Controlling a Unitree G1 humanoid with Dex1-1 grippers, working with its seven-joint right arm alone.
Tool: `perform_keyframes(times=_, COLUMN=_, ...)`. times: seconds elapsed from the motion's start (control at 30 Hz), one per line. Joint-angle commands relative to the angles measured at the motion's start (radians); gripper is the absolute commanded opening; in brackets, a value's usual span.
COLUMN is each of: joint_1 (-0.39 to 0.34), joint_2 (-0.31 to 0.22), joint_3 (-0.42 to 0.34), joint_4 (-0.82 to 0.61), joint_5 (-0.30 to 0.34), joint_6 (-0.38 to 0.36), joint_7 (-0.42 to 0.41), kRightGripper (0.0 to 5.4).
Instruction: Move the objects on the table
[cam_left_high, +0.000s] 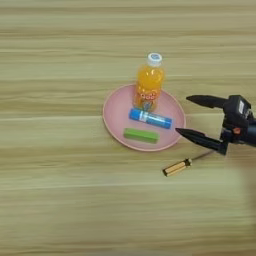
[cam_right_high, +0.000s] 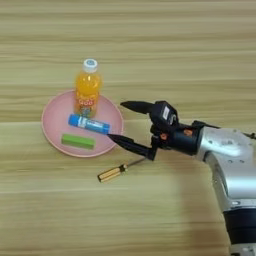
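below plate (cam_left_high: 112, 117): screwdriver (cam_left_high: 182, 164) handle lower-left, tip upper-right; gripper (cam_right_high: 121, 121) spread.

Pink plate (cam_left_high: 112, 120), green bar (cam_left_high: 141, 135), blue tube (cam_left_high: 150, 118).

Bare table (cam_left_high: 60, 210) all round; plate (cam_left_high: 112, 125) crowded by bottle (cam_left_high: 149, 85)

The right arm (cam_right_high: 225, 160) is cut off by the bottom and right edges of the right eye view, and in the left eye view only its black wrist shows at the right edge. The tip of the screwdriver (cam_right_high: 116, 171) is hidden under the lower finger (cam_right_high: 131, 144), while the bottle (cam_right_high: 87, 95) covers the plate's (cam_right_high: 50, 125) far rim, its label print too small to read
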Motion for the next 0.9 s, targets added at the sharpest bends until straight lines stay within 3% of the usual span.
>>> perform_keyframes(times=0.03, joint_1=-0.005, joint_2=-0.006, joint_3=-0.022, joint_4=-0.079, joint_5=0.018, joint_6=-0.016, joint_7=-0.049, kRightGripper=5.10)
perform_keyframes(times=0.13, joint_1=0.016, joint_2=0.011, joint_3=-0.020, joint_4=-0.103, joint_5=0.019, joint_6=-0.010, joint_7=-0.066, kRightGripper=5.38)
perform_keyframes(times=0.27, joint_1=0.029, joint_2=0.037, joint_3=-0.012, joint_4=-0.106, joint_5=0.017, joint_6=-0.020, joint_7=-0.085, kRightGripper=5.38)
perform_keyframes(times=0.43, joint_1=-0.015, joint_2=0.023, joint_3=-0.027, joint_4=-0.081, joint_5=0.016, joint_6=-0.003, joint_7=-0.097, kRightGripper=5.38)
perform_keyframes(times=0.53, joint_1=-0.035, joint_2=-0.011, joint_3=-0.033, joint_4=-0.042, joint_5=0.019, joint_6=-0.016, joint_7=-0.056, kRightGripper=5.38)
perform_keyframes(times=0.67, joint_1=-0.094, joint_2=-0.065, joint_3=-0.062, joint_4=0.010, joint_5=0.081, joint_6=0.015, joint_7=0.041, kRightGripper=5.38)
perform_keyframes(times=0.8, joint_1=-0.114, joint_2=-0.070, joint_3=-0.082, joint_4=0.042, joint_5=0.152, joint_6=0.011, joint_7=0.141, kRightGripper=5.38)
perform_keyframes(times=0.9, joint_1=-0.119, joint_2=-0.081, joint_3=-0.084, joint_4=0.057, joint_5=0.171, joint_6=-0.010, joint_7=0.207, kRightGripper=5.38)
